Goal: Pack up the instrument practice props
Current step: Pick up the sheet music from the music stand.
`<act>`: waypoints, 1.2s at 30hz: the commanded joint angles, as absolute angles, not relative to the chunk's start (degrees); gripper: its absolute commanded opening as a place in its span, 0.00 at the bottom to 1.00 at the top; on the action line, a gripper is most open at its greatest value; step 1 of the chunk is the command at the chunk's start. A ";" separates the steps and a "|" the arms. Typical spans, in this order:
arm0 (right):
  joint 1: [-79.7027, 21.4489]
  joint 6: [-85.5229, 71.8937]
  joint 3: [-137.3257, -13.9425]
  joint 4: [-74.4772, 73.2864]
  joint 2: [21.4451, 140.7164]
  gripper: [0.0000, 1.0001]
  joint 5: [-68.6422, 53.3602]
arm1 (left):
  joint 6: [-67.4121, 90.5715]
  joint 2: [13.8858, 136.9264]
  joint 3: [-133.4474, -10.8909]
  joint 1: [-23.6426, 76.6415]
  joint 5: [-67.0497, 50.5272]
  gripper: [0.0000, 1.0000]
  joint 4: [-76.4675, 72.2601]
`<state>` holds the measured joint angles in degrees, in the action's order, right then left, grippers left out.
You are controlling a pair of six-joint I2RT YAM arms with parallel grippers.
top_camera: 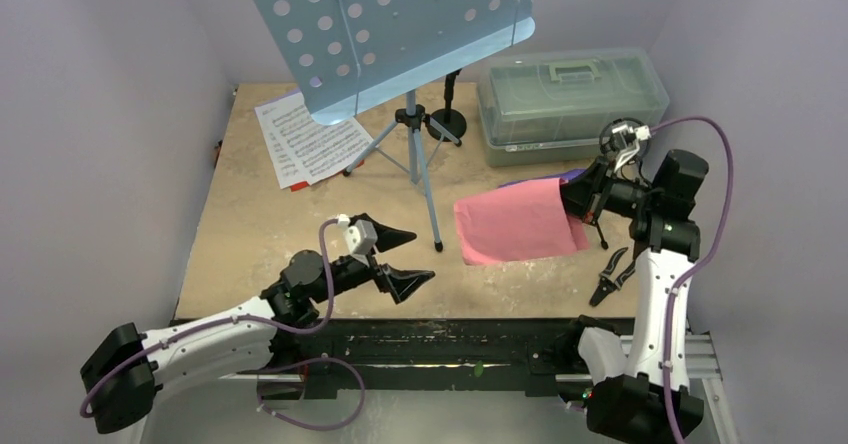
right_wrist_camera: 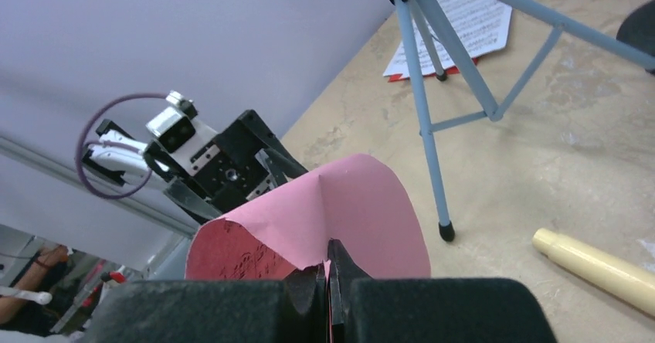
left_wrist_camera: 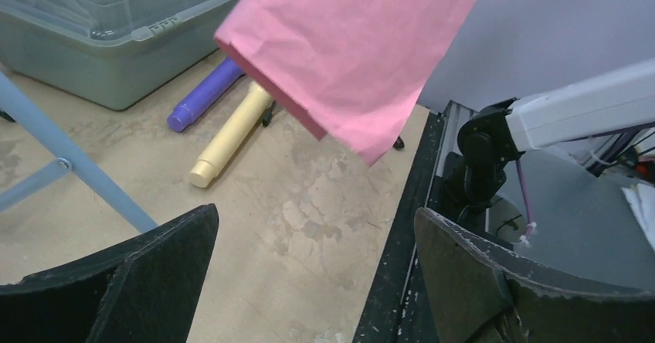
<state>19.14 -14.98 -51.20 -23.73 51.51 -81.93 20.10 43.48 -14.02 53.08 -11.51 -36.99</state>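
The right gripper [right_wrist_camera: 328, 269] has its black fingers pinched tight on one edge of the red folder [right_wrist_camera: 347, 204]. The folder bows and droops from that single grip, lifted off the table [top_camera: 260, 244] above the purple microphone [left_wrist_camera: 205, 96] and cream microphone [left_wrist_camera: 232, 134], which lie just beside the plastic box [top_camera: 570, 99]. An edge hold likely leaves the free end reachable. The left gripper [top_camera: 424, 257] hangs empty with jaws spread wide, facing the folder, seemingly ready to steady it. The music rest [top_camera: 390, 29], sheet music [top_camera: 305, 144] and a black mic holder [top_camera: 448, 114] wait unpacked farther back.
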 commanded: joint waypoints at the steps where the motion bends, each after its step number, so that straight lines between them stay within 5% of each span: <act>1: 18.96 -16.25 -62.58 -31.36 49.89 0.00 -83.25 | 7.22 47.91 -14.54 57.25 -4.86 0.98 -42.16; 15: 18.98 -20.65 -63.24 -32.26 45.53 0.00 -83.64 | -12.65 71.51 -14.89 61.57 4.85 0.99 -85.65; 26: 18.98 -20.83 -61.29 -31.86 44.57 0.00 -84.79 | -5.90 78.64 -21.24 61.57 -1.02 0.93 -96.24; 36: 18.97 -19.37 -58.17 -31.44 44.70 0.00 -84.57 | -0.53 74.90 -25.38 61.59 -3.43 0.73 -91.27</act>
<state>19.11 -19.99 -59.61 -32.10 45.19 -83.57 -4.69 77.76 -23.24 61.28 -1.08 -86.00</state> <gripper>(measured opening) 0.004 0.753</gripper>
